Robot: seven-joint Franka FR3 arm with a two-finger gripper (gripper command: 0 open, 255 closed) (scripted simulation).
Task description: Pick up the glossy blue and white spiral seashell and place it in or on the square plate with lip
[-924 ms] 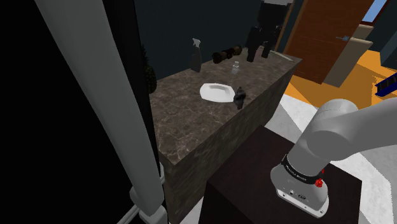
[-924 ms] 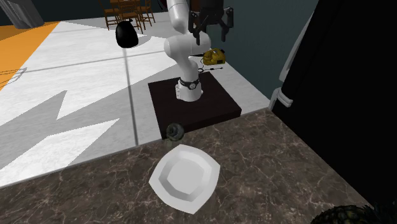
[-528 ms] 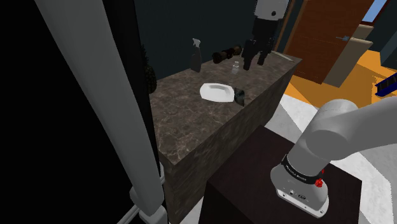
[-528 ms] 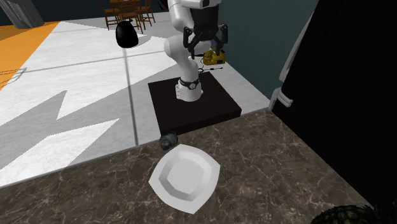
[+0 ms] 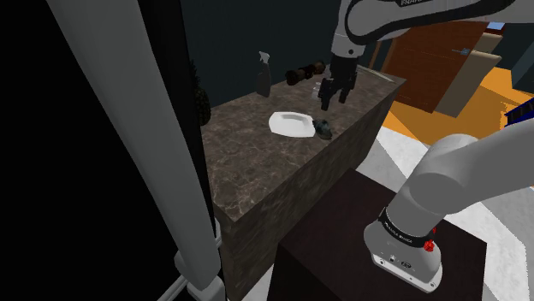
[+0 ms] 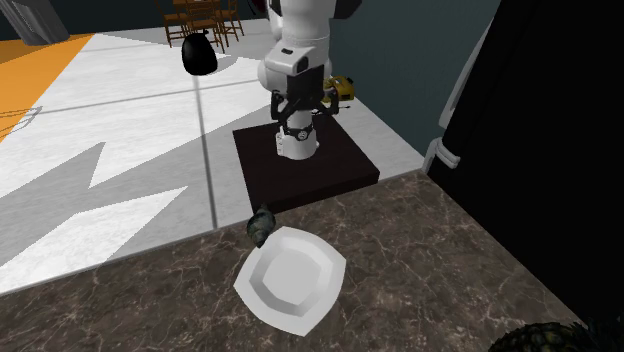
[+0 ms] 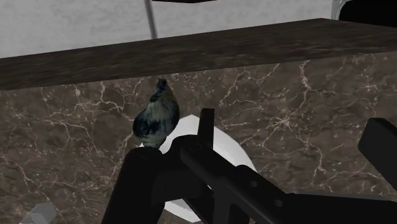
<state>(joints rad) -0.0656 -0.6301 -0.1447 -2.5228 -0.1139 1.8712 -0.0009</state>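
Black two-finger gripper [image 5: 332, 96] hovers upper centre, fingers spread, empty. Dark blue-and-white spiral seashell [image 6: 262, 224] lies mid-frame on the brown marble counter [image 6: 430, 260], seemingly touching the white square lipped plate [image 6: 328, 255].

Dark bluish spiral seashell [image 6: 262, 224] just beside the white lipped plate [image 6: 328, 272]
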